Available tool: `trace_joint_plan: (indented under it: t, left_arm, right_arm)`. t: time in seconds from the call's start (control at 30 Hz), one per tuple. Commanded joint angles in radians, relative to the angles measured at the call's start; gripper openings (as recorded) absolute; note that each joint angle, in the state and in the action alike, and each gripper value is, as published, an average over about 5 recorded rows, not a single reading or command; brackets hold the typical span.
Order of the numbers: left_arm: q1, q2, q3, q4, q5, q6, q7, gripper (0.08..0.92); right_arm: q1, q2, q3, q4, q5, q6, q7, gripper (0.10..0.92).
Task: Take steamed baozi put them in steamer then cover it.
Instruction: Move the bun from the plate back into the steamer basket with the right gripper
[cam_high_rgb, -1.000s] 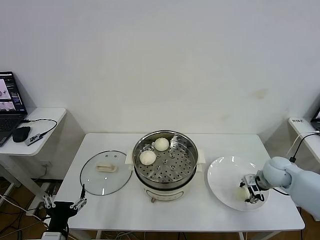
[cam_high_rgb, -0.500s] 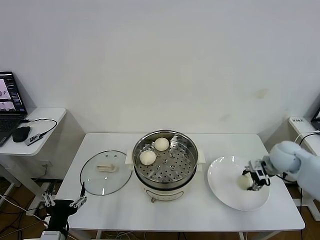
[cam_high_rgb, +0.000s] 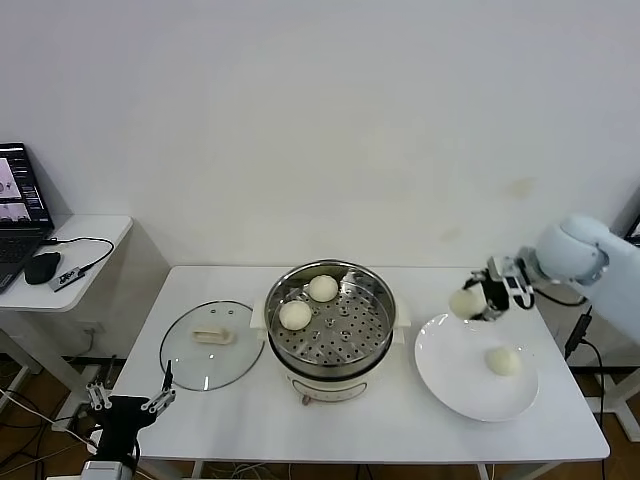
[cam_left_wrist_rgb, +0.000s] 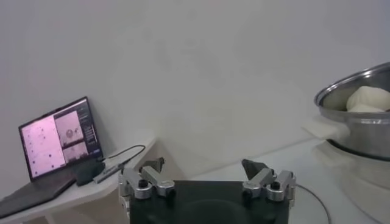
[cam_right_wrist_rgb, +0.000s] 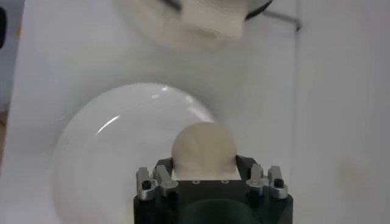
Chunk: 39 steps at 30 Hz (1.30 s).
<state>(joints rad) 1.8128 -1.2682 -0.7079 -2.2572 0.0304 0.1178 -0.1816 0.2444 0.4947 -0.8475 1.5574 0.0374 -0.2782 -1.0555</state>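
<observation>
The steel steamer (cam_high_rgb: 331, 318) stands mid-table with two baozi (cam_high_rgb: 295, 314) (cam_high_rgb: 323, 288) on its perforated tray. My right gripper (cam_high_rgb: 478, 301) is shut on a third baozi (cam_high_rgb: 466, 302) and holds it in the air above the far edge of the white plate (cam_high_rgb: 450, 370); it also shows in the right wrist view (cam_right_wrist_rgb: 203, 146). A fourth baozi (cam_high_rgb: 503, 361) lies on the plate. The glass cover (cam_high_rgb: 212, 343) lies flat on the table left of the steamer. My left gripper (cam_left_wrist_rgb: 207, 173) is open and parked high, off the table's front left corner.
A side table at the left holds a laptop (cam_high_rgb: 18, 211), a mouse (cam_high_rgb: 43, 267) and cables. The steamer's rim (cam_left_wrist_rgb: 359, 82) shows in the left wrist view. Another side table edge (cam_high_rgb: 605, 252) stands at the right.
My right gripper closed on a baozi on the plate, lifted it and carried it up and back toward the steamer. One baozi stays on the plate. The left arm has not moved.
</observation>
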Motion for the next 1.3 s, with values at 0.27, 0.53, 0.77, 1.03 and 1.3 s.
trace_joint_plan:
  t: [0.27,0.53,0.77,1.03,1.3]
  left_arm:
    - [0.027,-0.020,-0.033,-0.012,0.003,-0.005,-0.002,0.823]
    - [0.044,-0.035,-0.060,-0.028,0.003,-0.005,-0.003,0.823]
    - [0.050,-0.048,-0.072,-0.032,0.001,-0.010,-0.003,0.823]
    - [0.051,-0.056,-0.078,-0.032,-0.001,-0.011,-0.005,0.823]
    - [0.056,-0.059,-0.076,-0.035,-0.003,-0.015,-0.008,0.823]
  right_arm:
    - [0.344,0.382,-0.299,0.019,0.178,0.034,0.119,0.645]
    - [0.276,0.481,-0.371,-0.020,0.097,0.197,0.113,0.646]
    - [0.215,0.532,-0.406,-0.050,0.006,0.330,0.119,0.651]
    - [0.200,0.567,-0.436,-0.024,-0.057,0.390,0.100,0.653]
    - [0.219,0.587,-0.462,-0.020,-0.076,0.427,0.065,0.654]
